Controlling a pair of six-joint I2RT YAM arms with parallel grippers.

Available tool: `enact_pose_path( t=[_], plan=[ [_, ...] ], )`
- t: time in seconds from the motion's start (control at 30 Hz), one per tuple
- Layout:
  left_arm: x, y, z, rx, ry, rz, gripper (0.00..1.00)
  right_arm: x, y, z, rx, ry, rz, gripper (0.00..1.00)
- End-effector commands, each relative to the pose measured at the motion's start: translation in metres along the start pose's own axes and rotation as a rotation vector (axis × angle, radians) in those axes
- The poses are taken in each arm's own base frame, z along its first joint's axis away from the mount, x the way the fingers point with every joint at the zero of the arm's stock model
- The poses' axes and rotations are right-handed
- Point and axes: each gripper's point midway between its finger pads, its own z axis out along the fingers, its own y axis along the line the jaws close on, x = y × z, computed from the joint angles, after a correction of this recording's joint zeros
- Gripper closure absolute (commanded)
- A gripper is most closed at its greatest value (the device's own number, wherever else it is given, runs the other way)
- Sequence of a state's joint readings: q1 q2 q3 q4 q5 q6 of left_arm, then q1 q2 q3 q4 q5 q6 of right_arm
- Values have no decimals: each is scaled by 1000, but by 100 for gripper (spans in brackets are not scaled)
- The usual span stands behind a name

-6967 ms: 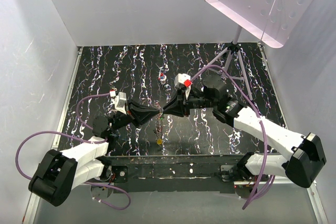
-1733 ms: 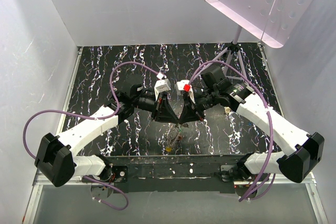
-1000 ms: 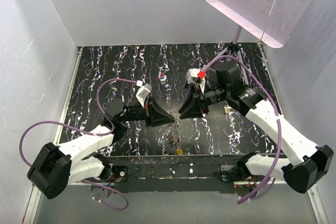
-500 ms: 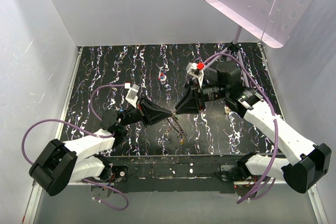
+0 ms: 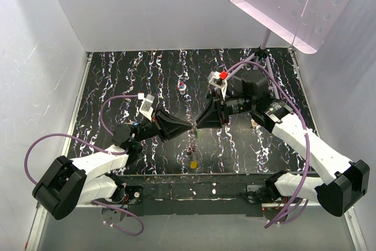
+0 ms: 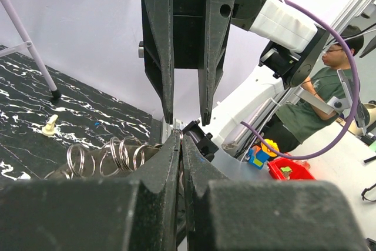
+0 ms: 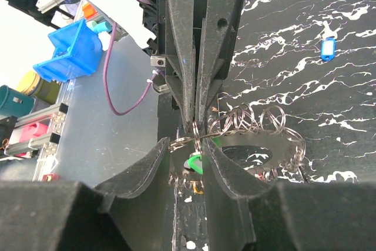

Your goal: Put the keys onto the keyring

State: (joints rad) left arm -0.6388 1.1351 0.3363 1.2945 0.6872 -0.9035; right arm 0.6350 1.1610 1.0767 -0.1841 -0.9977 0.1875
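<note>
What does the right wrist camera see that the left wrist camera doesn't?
Only the right wrist view shows the toothed keyring, a green key, a blue key lying off by itself, and a blue bin. Only the left wrist view shows a small beige lump, a tripod leg and a person in a green shirt. Both show the wire rings. Each also shows the other arm's gripper: the left gripper shut on those rings, the right gripper with its jaws apart.

L jaws, R jaws tip-to-tip; yellow key (image 5: pixel 192 164) just nearside.
</note>
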Motion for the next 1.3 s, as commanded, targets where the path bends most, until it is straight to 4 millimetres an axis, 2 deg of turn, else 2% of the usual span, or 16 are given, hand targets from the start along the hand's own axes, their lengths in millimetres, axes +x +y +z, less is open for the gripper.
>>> enact_pose_path(
  t=[0.0,0.4,0.6,0.73,0.8,0.93,1.27],
  plan=[
    [-33,-30,2,103,-125,113,100,0,-1,0,1,-5,-22,65],
    [-35,-31,1,101,-137,109,100,10,-2,2,-8,12,-28,70],
    [-35,-30,-1,92,-147,109,100,10,2,2,-32,8,-43,88],
    [-35,-32,-1,99,-151,119,100,10,5,2,-44,3,-47,91],
    [-36,-34,-2,106,-156,124,100,9,6,1,-44,-1,-46,87],
    [-37,-38,-2,121,-157,135,100,3,8,-1,-50,-13,-50,73],
    [-38,-43,-4,132,-159,144,100,-1,7,1,-63,-23,-59,65]
  ],
)
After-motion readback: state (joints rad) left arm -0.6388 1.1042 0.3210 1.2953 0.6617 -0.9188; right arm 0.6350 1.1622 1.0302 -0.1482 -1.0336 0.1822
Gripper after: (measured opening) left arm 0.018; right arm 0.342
